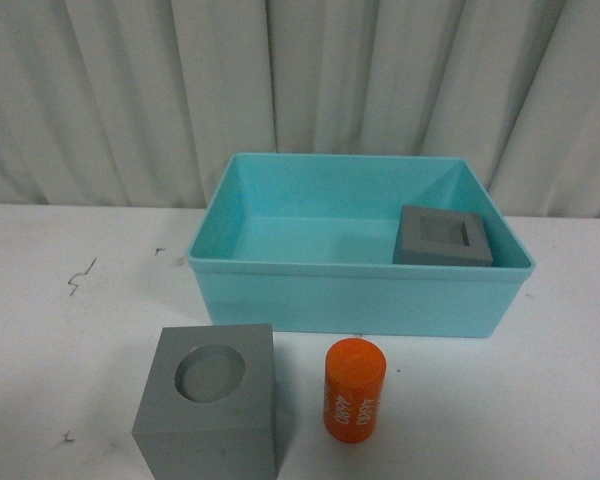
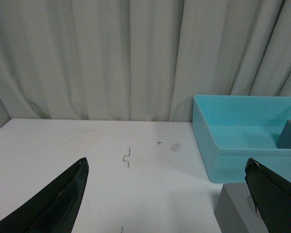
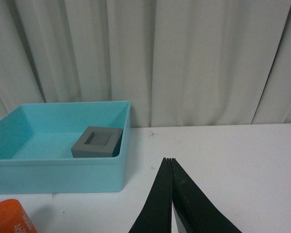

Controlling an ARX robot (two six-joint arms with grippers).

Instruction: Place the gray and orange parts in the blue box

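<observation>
Gray cube with the round recess sits on the white surface just in front of the blue box, recess up. The orange cylinder stands just beside it on its right, long axis vertical. The other gray cube, square recess up, already lies inside the box toward its right side. Left jaws are spread wide and hold nothing. The left wrist view catches only a corner of the round-recess cube close by one finger, so I'd judge that arm the nearer to it. Right jaws are pressed together, empty, with the cylinder off toward the box side of them. Neither arm shows in the front view, which alone shows both loose parts together.
</observation>
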